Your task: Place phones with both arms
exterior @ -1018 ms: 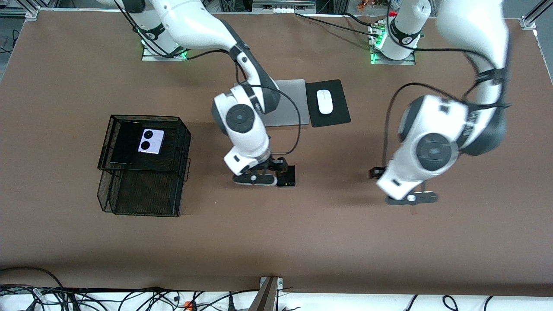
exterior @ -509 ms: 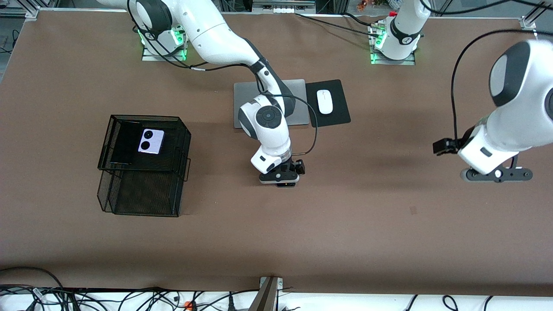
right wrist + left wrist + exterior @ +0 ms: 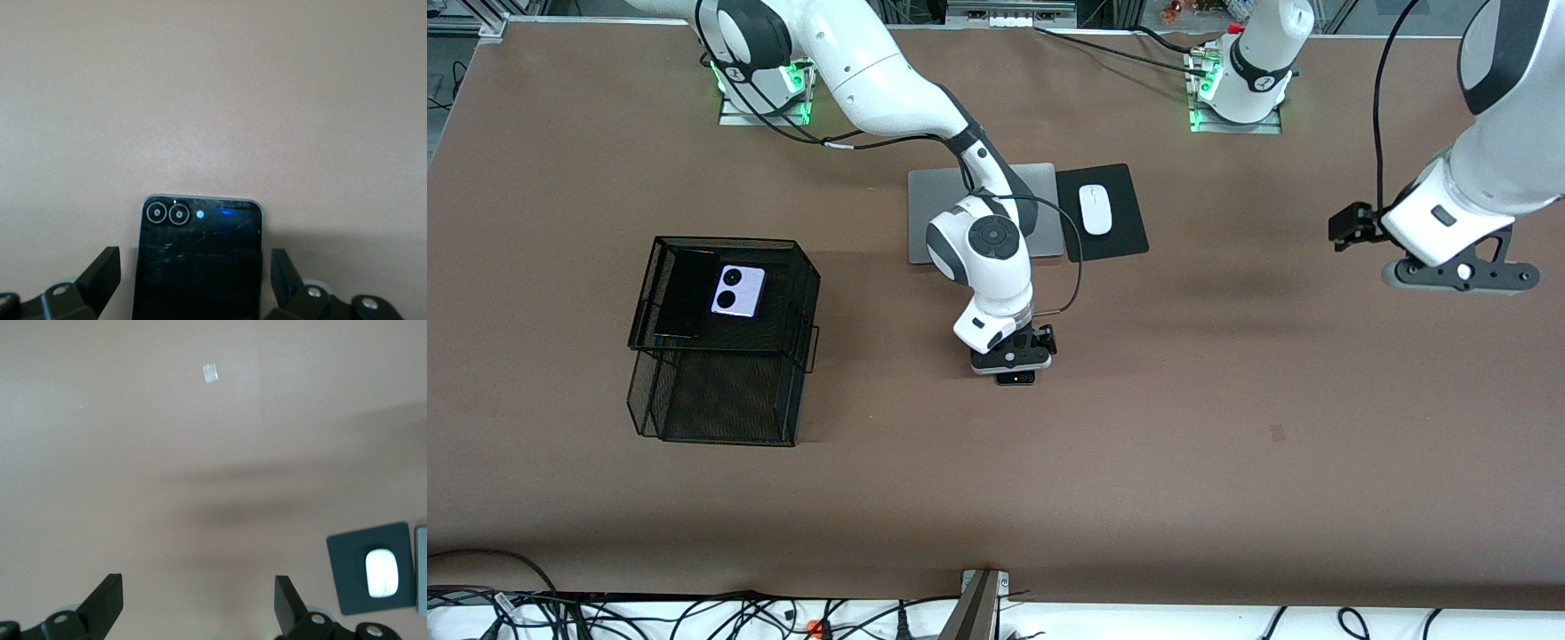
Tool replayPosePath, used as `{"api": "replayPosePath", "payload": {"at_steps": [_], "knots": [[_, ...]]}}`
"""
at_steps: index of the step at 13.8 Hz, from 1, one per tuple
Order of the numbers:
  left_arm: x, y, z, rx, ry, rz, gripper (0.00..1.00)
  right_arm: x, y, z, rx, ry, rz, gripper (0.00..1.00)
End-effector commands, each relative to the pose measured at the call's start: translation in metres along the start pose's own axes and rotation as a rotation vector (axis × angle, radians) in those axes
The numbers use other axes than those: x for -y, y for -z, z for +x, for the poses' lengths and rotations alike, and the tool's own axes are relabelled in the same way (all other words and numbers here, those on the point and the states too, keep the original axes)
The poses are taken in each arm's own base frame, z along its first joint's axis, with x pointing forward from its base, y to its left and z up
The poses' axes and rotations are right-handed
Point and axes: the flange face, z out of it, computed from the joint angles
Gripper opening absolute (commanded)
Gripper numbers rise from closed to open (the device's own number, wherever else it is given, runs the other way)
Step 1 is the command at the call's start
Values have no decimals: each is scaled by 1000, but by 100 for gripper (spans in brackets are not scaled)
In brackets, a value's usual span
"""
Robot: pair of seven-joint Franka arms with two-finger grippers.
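A squarish black phone (image 3: 1016, 378) lies on the brown table, nearer the front camera than the laptop. My right gripper (image 3: 1011, 359) is low over it and open. In the right wrist view the phone (image 3: 197, 257) lies between the two fingers (image 3: 100, 275), with a gap on each side. A lilac-white phone (image 3: 738, 291) with two black circles lies in the black mesh basket (image 3: 800, 267), beside a long black slab (image 3: 678, 298). My left gripper (image 3: 1458, 274) is raised over the left arm's end of the table. It is open and empty (image 3: 198, 603).
A grey laptop (image 3: 934, 191) lies beside a black mouse pad (image 3: 1120, 227) with a white mouse (image 3: 1096, 209), between the two arm bases. The mouse (image 3: 381, 572) also shows in the left wrist view. A small pale mark (image 3: 1277, 433) is on the table.
My right gripper has shifted over the squarish black phone and come down around it. My left arm has risen and swung away toward its own end of the table.
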Motion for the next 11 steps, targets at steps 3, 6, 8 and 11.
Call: {"api": "replayPosePath", "payload": {"at_steps": [3, 6, 8, 11], "knots": [[44, 12, -29, -45, -85, -38, 100, 7, -12, -6, -30, 18, -3, 100], [36, 17, -37, -53, -81, -34, 100, 7, -17, -10, -30, 24, -9, 100], [23, 20, -40, -58, -73, -30, 100, 6, -19, -10, -35, 33, -16, 85], [13, 29, -51, -62, -80, -27, 100, 6, -17, -8, -35, 35, -15, 26]]}}
